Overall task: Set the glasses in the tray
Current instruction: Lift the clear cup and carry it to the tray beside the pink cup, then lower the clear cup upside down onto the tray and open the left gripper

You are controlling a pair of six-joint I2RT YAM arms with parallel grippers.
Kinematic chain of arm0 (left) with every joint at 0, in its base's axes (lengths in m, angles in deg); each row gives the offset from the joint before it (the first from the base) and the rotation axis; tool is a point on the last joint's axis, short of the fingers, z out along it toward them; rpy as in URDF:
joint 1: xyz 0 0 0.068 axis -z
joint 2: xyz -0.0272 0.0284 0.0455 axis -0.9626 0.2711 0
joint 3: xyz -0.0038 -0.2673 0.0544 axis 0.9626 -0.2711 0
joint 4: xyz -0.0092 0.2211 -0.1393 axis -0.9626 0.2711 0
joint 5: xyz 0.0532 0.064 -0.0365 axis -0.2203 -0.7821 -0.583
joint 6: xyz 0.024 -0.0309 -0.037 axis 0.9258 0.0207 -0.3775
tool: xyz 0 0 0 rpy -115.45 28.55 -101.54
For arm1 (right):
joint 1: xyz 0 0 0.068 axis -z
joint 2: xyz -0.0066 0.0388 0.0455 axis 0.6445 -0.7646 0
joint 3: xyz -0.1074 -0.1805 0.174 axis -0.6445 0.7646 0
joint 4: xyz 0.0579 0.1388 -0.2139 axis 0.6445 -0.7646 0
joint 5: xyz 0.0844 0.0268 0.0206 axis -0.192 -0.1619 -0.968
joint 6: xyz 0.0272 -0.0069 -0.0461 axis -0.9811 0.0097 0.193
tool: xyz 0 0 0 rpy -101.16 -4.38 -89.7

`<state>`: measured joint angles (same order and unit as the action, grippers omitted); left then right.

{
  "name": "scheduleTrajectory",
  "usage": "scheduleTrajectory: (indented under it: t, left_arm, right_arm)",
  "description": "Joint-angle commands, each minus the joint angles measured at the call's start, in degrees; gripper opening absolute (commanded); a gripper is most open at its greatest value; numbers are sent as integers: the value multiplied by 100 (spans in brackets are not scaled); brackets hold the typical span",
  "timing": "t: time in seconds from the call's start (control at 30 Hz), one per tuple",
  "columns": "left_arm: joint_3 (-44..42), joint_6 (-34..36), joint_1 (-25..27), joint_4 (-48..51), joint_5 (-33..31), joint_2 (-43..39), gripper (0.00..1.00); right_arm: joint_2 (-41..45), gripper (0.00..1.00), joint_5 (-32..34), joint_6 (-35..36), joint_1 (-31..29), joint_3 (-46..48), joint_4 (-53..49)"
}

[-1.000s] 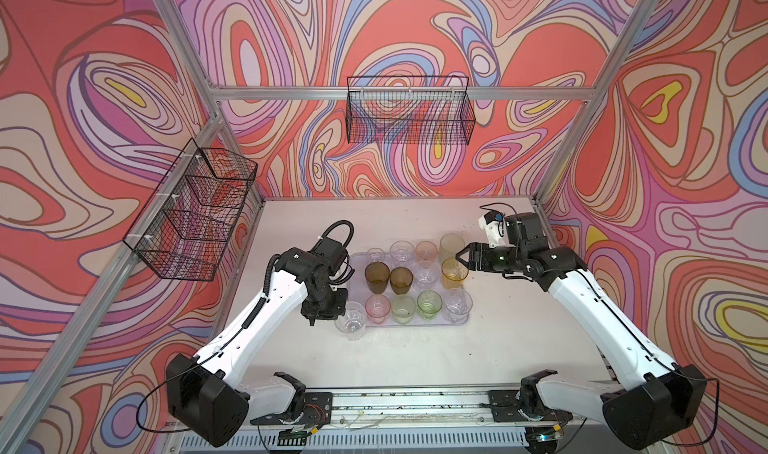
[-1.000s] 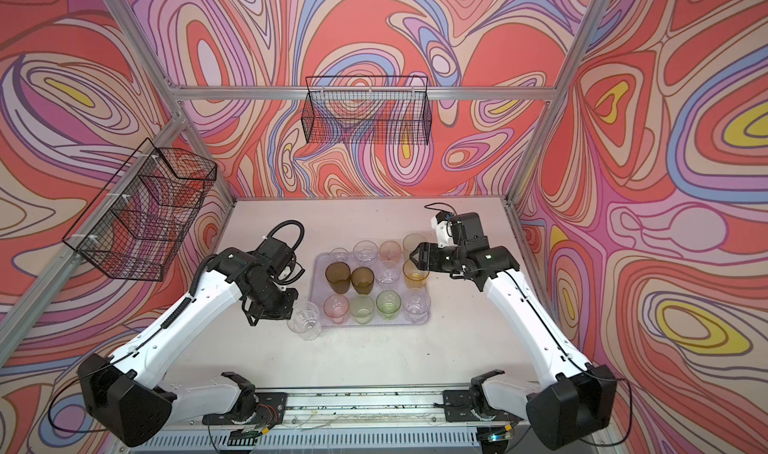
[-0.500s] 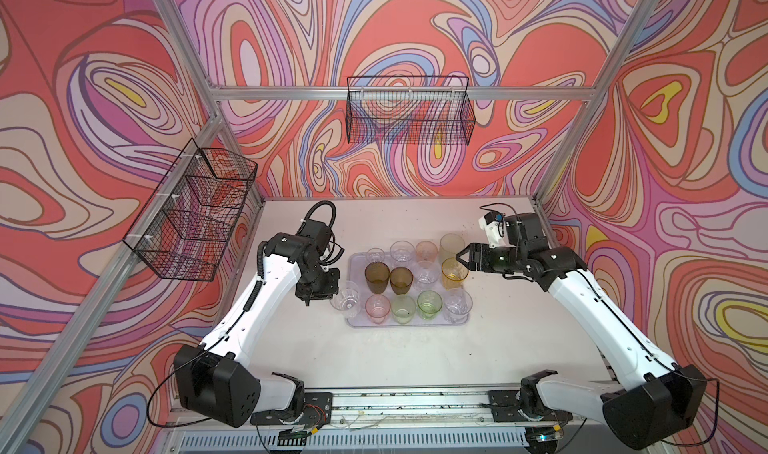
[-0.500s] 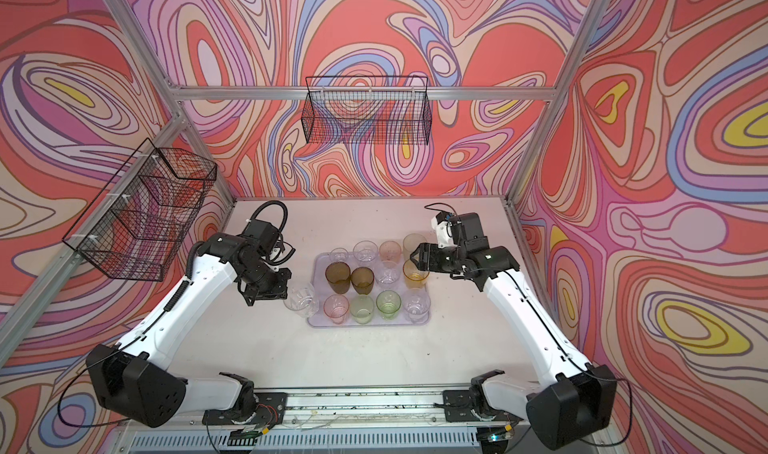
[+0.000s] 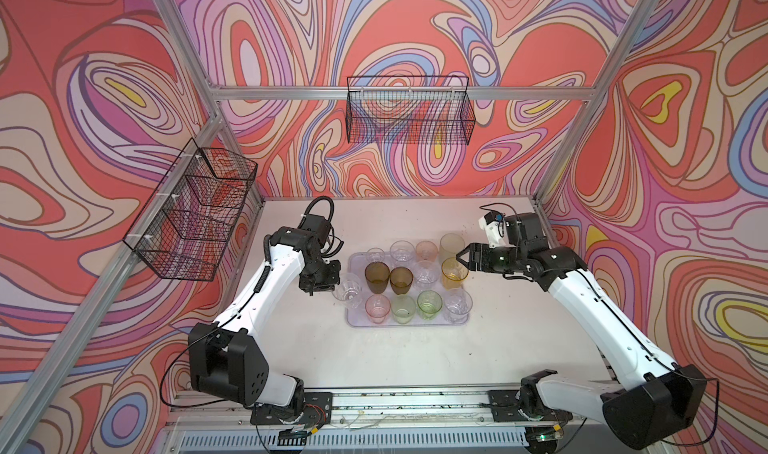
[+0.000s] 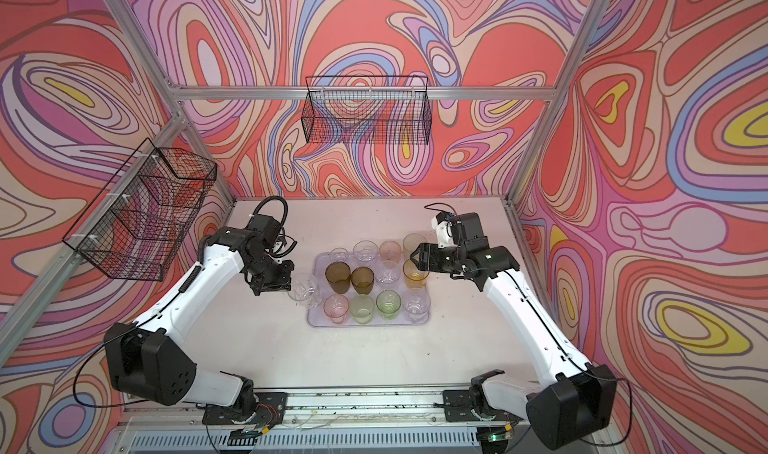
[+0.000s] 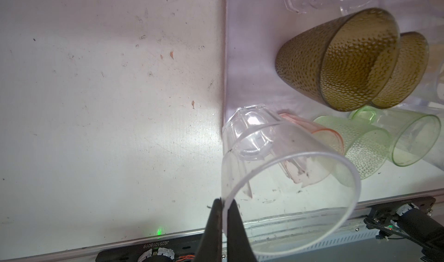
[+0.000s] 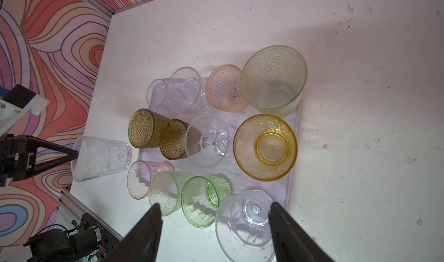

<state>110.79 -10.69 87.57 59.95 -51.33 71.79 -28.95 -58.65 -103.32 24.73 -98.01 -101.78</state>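
The lilac tray (image 5: pixel 411 324) (image 6: pixel 370 324) lies mid-table and holds several glasses, among them two olive-brown ones (image 5: pixel 377 277), a yellow one (image 5: pixel 453 274) and a taller pale yellow-green one (image 5: pixel 452 246). My left gripper (image 5: pixel 328 285) (image 7: pixel 223 200) is shut on the rim of a clear glass (image 5: pixel 348 291) (image 7: pixel 249 128). That glass hangs at the tray's left edge (image 7: pixel 225 64), its base over the rim; I cannot tell whether it touches. My right gripper (image 5: pixel 461 260) (image 8: pixel 215 205) is open and empty, hovering over the tray's right side by the yellow glass (image 8: pixel 265 148).
One black wire basket (image 5: pixel 195 215) hangs on the left wall and another (image 5: pixel 409 115) on the back wall. A metal rail (image 5: pixel 411 402) runs along the table's front edge. Patterned walls close in the left, back and right sides.
My left arm has carried the clear glass from the table in front of the tray's left corner back to the tray's left edge. The right arm has not moved.
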Motion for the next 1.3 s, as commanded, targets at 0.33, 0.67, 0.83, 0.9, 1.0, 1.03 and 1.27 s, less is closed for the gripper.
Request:
scheduleTrajectory:
  t: [0.33,0.67,0.83,0.9,1.0,1.03,1.27]
  left_arm:
    - [134,40,-78,-545,419,418,0]
    - [2,35,-74,-824,473,638,0]
    - [-112,71,-73,-935,438,754,0]
    - [-193,70,-74,-966,397,780,0]
    - [-309,72,-73,-1038,421,790,0]
    - [-331,70,-73,-1053,413,787,0]
    - [-444,44,-74,-1142,447,799,0]
  right_arm:
    - [137,72,94,77,18,-39,-96]
    - [214,72,163,72,22,27,-148]
    - [252,72,243,85,18,49,-187]
    - [267,73,253,79,19,53,-188]
    - [280,72,244,74,15,45,-200]
    - [281,72,252,83,19,45,-201]
    - [266,72,243,76,19,31,-202]
